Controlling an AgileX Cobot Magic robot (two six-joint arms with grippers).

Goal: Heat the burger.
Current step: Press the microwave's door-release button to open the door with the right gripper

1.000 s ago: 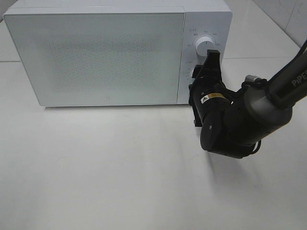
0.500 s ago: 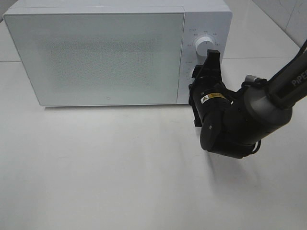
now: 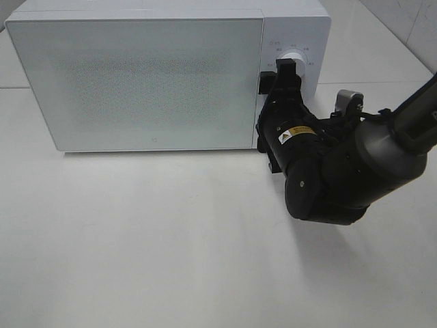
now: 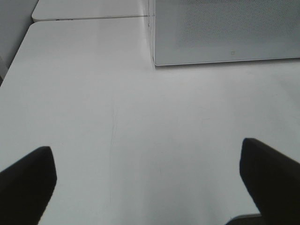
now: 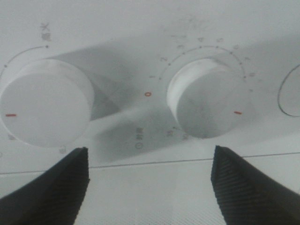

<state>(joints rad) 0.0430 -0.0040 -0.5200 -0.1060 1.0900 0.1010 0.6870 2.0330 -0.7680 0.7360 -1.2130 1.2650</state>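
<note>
The burger is out of view; the white microwave point(image 3: 136, 82) stands with its door closed. My right gripper point(image 3: 276, 74) is up against the microwave's control panel, open, with nothing between its fingers. The right wrist view shows my right gripper point(image 5: 150, 187) in front of two white knobs. One is a numbered dial point(image 5: 206, 105) whose red mark is turned away from the 0. The other is a second knob point(image 5: 44, 108) beside it. My left gripper point(image 4: 150, 187) hangs open over the bare table, off the microwave's front left corner point(image 4: 154, 56).
The white table point(image 3: 136, 239) stretches in front of the microwave. A seam point(image 4: 89, 18) splits the tabletop behind the microwave's left side. The bulky right arm point(image 3: 341, 178) sits close to the microwave's front right corner.
My right gripper has spread its fingers, turned about its axis and shifted up and left along the control panel. The left arm has not moved.
</note>
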